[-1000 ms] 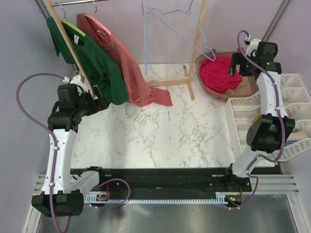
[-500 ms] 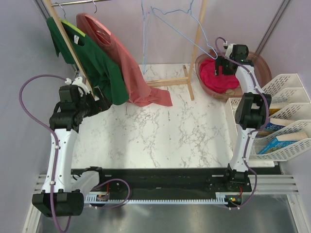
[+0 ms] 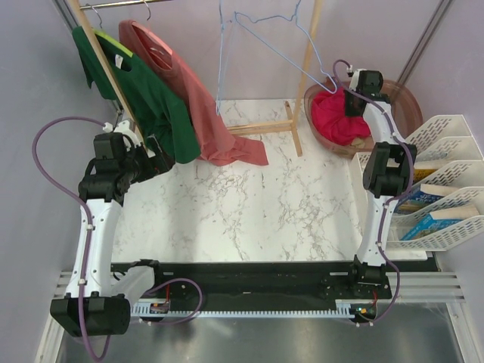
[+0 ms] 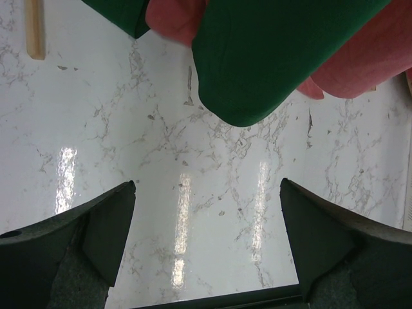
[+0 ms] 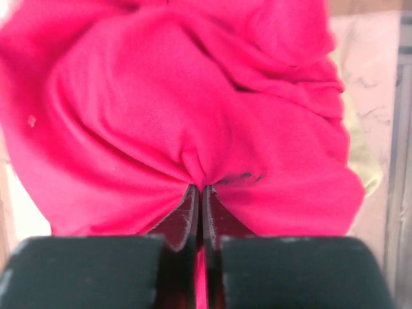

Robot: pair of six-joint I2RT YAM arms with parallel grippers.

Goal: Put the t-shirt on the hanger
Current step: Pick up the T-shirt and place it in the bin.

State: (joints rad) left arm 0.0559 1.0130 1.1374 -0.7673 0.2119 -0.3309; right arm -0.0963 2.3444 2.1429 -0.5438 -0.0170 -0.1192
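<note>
The right gripper [image 5: 198,188], jaws pressed together, pinches a fold of the t-shirt [image 5: 193,116], the fabric puckering into creases where the fingertips meet. The garment is a bright crimson heap, crumpled so that neither sleeves nor neck can be made out, and it lies in a round brown basket [image 3: 401,102] at the table's [image 3: 265,204] far right corner, filling the basket's left half. Just left of it, the hanger [image 3: 280,53], thin pale-blue wire, hangs bare, its lower corner dipping to the basket's rim. Across the marble-patterned top, the left gripper [image 4: 207,185] hovers with jaws wide apart and nothing between them, beneath the hem of a dark green shirt [image 4: 277,58]. That shirt and a salmon-pink shirt [image 3: 204,113] hang side by side on the wooden rack: two hung garments, two in the basket. White mesh trays [image 3: 446,181] at the right edge hold flat items too small to identify.
</note>
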